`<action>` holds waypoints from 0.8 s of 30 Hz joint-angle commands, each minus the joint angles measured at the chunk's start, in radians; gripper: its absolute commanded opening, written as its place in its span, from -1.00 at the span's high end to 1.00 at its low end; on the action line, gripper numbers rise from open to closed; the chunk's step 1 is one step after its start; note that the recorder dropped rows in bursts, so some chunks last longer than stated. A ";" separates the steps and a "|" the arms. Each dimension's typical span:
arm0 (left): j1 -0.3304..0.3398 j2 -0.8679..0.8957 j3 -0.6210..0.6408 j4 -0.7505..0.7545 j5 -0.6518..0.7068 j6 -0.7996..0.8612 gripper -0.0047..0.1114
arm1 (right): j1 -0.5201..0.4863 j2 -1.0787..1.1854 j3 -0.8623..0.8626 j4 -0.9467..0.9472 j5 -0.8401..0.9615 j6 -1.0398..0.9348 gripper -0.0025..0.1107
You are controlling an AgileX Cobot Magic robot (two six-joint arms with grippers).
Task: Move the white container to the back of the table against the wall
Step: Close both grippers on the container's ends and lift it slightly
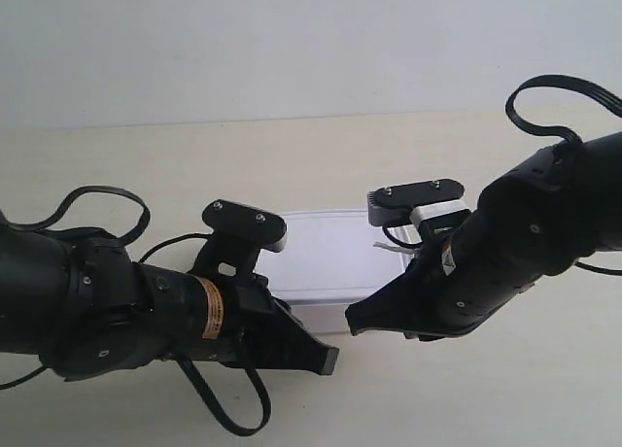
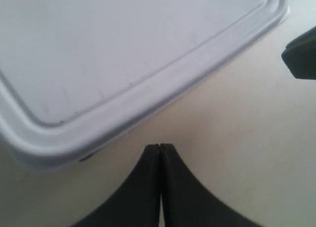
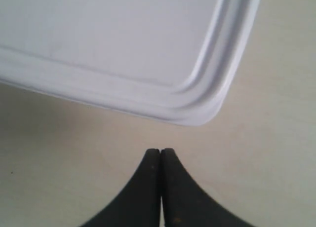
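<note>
The white container [image 1: 326, 257] lies flat on the table [image 1: 146, 165], in the middle, well short of the wall [image 1: 292, 39]. The gripper of the arm at the exterior view's left [image 1: 328, 360] points at the box's front side. The gripper of the arm at the exterior view's right [image 1: 355, 323] sits at the box's front right corner. In the left wrist view my left gripper [image 2: 160, 146] is shut and empty, a little off the container's [image 2: 123, 54] rim. My right gripper [image 3: 160, 150] is shut and empty too, just off a rounded corner of the container [image 3: 113, 39].
Bare tabletop [image 1: 408, 146] runs from the box back to the wall. A dark tip of the other gripper [image 2: 300, 56] shows at the edge of the left wrist view. Black cables [image 1: 554, 102] loop over both arms.
</note>
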 commanded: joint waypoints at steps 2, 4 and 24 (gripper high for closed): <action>0.042 0.051 -0.055 -0.007 0.001 -0.040 0.92 | -0.007 0.039 -0.002 -0.009 -0.054 -0.019 0.96; 0.055 0.064 -0.080 -0.007 0.023 -0.040 0.92 | -0.007 0.063 -0.012 -0.009 -0.065 -0.019 0.96; 0.143 0.224 -0.283 0.026 0.065 0.016 0.92 | -0.128 0.212 -0.236 -0.019 -0.104 -0.108 0.96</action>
